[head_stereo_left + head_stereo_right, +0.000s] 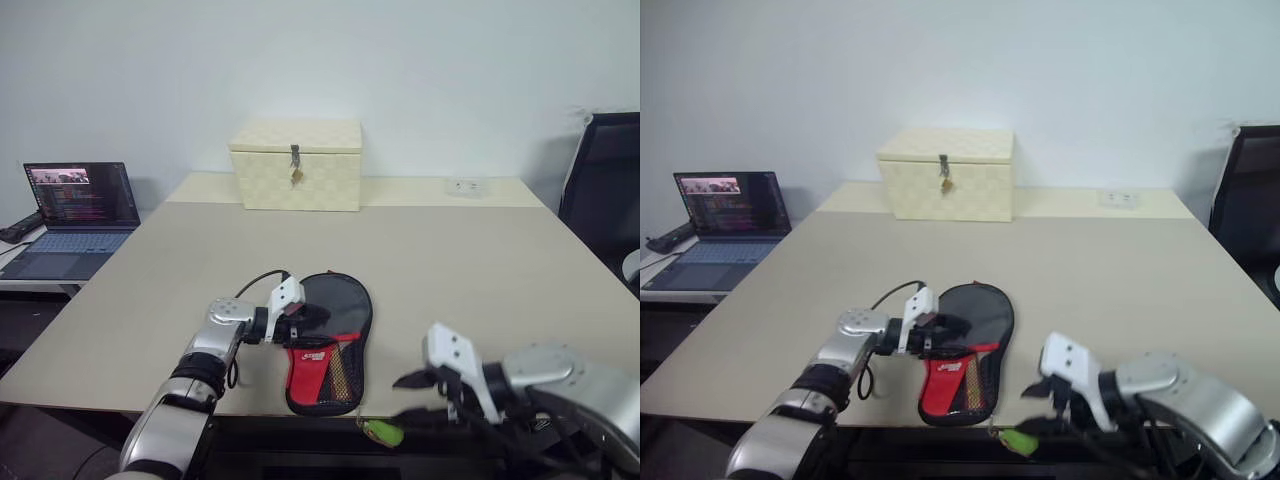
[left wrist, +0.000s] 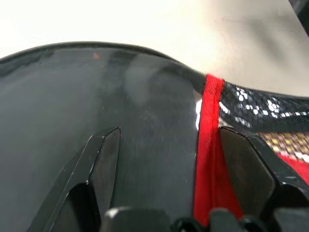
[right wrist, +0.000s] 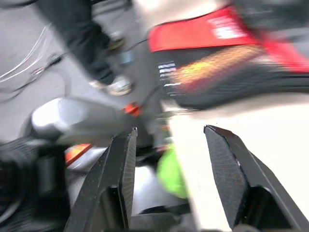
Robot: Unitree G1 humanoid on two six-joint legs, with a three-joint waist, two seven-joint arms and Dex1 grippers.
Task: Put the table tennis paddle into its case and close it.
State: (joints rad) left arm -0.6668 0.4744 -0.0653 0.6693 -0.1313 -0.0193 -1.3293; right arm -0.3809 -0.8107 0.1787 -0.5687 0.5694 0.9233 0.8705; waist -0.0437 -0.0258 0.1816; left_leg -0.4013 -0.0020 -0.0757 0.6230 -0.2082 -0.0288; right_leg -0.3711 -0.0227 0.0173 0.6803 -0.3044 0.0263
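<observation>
Case [image 1: 335, 345] at left gripper [image 1: 312, 322]

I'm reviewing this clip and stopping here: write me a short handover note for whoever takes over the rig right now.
Left gripper: jaws open, resting at the case where its rounded part narrows to the red panel.
Right gripper: jaws open, holding nothing, off the table's near edge.
The case lies flat at the table's near edge, a green tag hanging below it.
Paddle: wood shows through the mesh pocket, so probably inside.
Left: confirm the case is fully closed.
</observation>
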